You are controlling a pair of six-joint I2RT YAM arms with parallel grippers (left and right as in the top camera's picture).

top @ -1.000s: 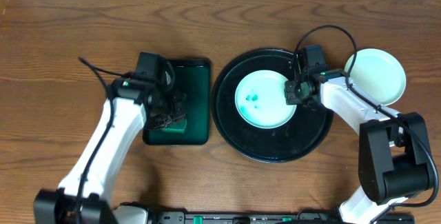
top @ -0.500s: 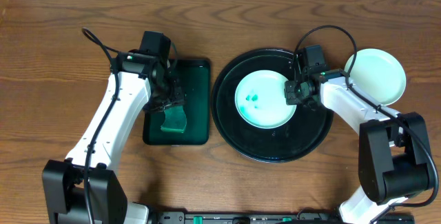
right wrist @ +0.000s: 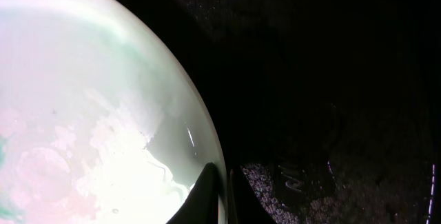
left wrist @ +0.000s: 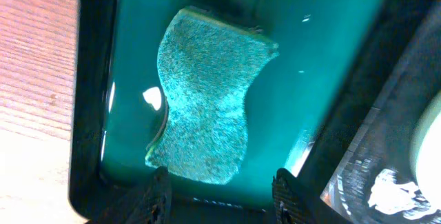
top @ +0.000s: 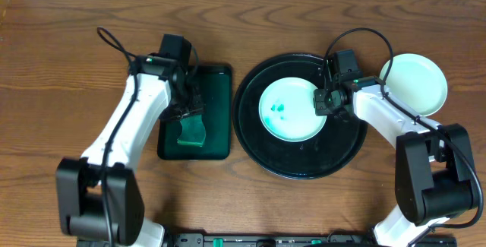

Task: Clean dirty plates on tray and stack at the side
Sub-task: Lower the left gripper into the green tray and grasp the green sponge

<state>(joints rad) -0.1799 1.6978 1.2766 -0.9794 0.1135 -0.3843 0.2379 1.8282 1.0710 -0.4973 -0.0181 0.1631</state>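
dirty plate [top: 288, 114] sits on the black tray [top: 300, 167], a bit off centre toward 10 o'clock, teal smears [top: 279, 108] on its face; your right gripper [top: 322, 101] is at the plate's 3 o'clock, fingers pinching the rim, one tip over the face and one outside it per the wrist view; second plate [top: 414, 83] is off the tray on the table [top: 61, 64] at the tray's 2 o'clock and looks clean, so I read it as the start of the stack; your left gripper [left wrist: 220, 195] hangs over the green tray [top: 216, 87] at the black tray's 9 o'clock, fingers spread, nothing between them; sponge [left wrist: 207, 100] lies flat in the green tray just past the tips, not touched

step, as I judge it: right braces the plate, left goes for the sponge; wiping of this plate not yet begun

next move: lower left over the sponge, set the spread fingers across its narrow waist, close, lift, carry toward 3 o'clock onto the smears; the right pinch needs to be firm or the plate may skate on the glossy tray

count: plates 2 in view (1 on tray, 1 aside), can't tell if another hides under either; black tray 1; green tray 1; sponge 1; grippers 2
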